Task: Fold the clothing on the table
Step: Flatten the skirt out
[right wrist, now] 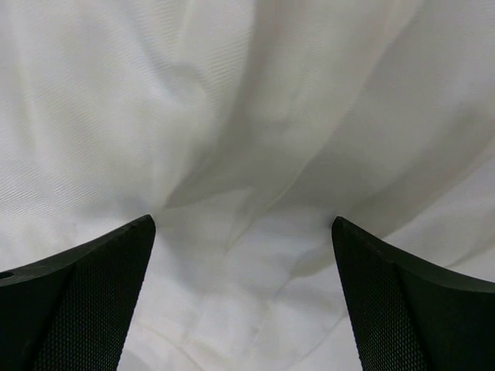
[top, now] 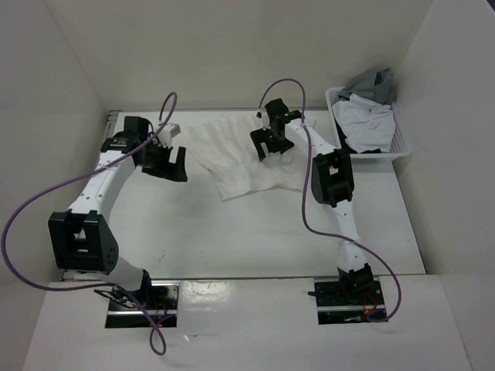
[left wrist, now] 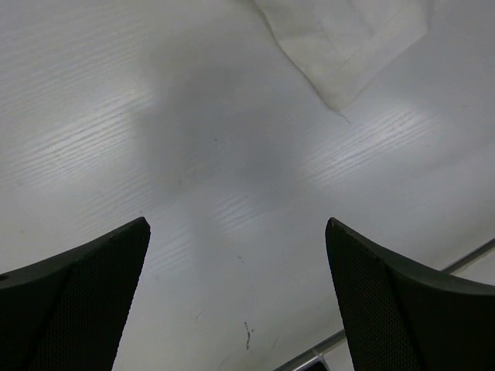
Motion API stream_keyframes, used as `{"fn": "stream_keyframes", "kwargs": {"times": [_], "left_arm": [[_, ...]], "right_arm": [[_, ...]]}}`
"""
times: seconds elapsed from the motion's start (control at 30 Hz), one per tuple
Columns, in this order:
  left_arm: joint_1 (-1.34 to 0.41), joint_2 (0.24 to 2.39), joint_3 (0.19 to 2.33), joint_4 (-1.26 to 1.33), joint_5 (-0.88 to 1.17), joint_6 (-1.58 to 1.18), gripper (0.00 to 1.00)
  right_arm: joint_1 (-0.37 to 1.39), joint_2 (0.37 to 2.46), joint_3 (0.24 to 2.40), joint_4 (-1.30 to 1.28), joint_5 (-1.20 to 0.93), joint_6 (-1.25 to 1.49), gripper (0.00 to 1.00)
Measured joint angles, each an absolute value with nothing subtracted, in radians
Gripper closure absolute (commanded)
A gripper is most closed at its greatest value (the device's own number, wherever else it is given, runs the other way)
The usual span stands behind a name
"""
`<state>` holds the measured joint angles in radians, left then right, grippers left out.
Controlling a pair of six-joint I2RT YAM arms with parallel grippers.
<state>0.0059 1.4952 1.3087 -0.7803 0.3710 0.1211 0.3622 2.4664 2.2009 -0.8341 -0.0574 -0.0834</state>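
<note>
White pleated skirt (top: 232, 151), matte white table (top: 255, 232), grey garment (top: 371, 81), white basket (top: 377, 154)

White pleated skirt (top: 240, 158) lies spread out, far-middle of the table (top: 255, 232). Left gripper (top: 166, 164) hangs just off its left edge, right gripper (top: 267, 143) hovers over its right part. Basket (top: 398, 148) far right, clothes piled inside.

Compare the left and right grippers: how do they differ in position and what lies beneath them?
The left gripper hangs over bare table, beside the skirt; the right gripper hangs directly over the skirt fabric. The left wrist view shows only a corner of the skirt; the right's is filled with cloth. Both are open, holding nothing.
</note>
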Motion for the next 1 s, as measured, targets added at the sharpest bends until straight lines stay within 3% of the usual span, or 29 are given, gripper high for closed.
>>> {"fn": "stream_keyframes", "kwargs": {"times": [0.17, 0.3, 0.47, 0.6, 0.73, 1.0], "left_arm": [[-0.088, 1.558, 1.313, -0.734, 0.369, 0.070, 0.00], [-0.105, 1.590, 1.304, -0.656, 0.426, -0.017, 0.00], [-0.108, 1.663, 1.268, -0.544, 0.516, -0.183, 0.17], [-0.137, 1.782, 1.260, -0.488, 0.533, -0.293, 0.18], [-0.178, 1.850, 1.229, -0.477, 0.528, -0.379, 0.20], [-0.252, 1.938, 1.231, -0.477, 0.505, -0.503, 0.42]], "right_arm": [[0.369, 2.386, 2.199, -0.854, -0.122, -0.103, 0.01], [0.356, 2.197, 2.130, -0.845, -0.152, -0.122, 0.01], [0.251, 1.831, 1.887, -0.767, -0.185, -0.148, 0.01], [0.107, 1.664, 1.740, -0.728, -0.197, -0.155, 0.01], [0.010, 1.617, 1.623, -0.715, -0.201, -0.155, 0.01], [-0.047, 1.587, 1.521, -0.719, -0.222, -0.156, 0.01]]}}
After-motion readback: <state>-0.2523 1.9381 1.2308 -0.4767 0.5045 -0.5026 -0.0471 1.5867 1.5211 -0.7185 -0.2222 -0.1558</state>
